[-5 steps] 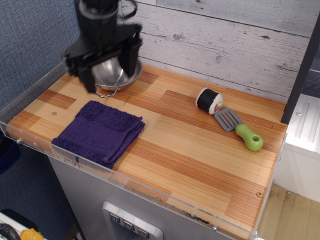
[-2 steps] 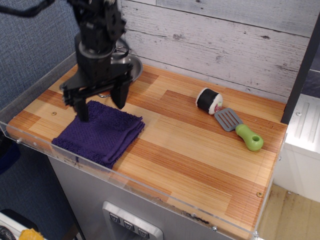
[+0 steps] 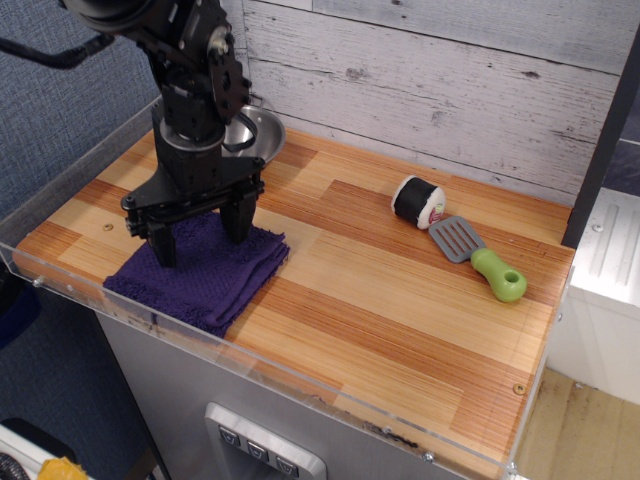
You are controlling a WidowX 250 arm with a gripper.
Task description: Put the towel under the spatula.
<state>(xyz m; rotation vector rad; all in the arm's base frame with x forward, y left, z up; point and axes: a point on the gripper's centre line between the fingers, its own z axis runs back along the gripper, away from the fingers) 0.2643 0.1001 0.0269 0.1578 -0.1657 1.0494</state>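
A striped wooden counter (image 3: pixel 360 290) sits before a grey plank wall (image 3: pixel 450 70); at its left, one towel (image 3: pixel 215 270) lies flat, the gripper (image 3: pixel 198 232) spread wide over it, fingertips on the cloth; one bowl (image 3: pixel 255 130) behind; far right, one spatula (image 3: pixel 478 258) touches one sushi roll (image 3: pixel 418 201).

The gripper (image 3: pixel 199 232) has dropped from above the steel bowl (image 3: pixel 256 128) toward 6 o'clock, its spread fingers now down on the purple towel (image 3: pixel 205 272).
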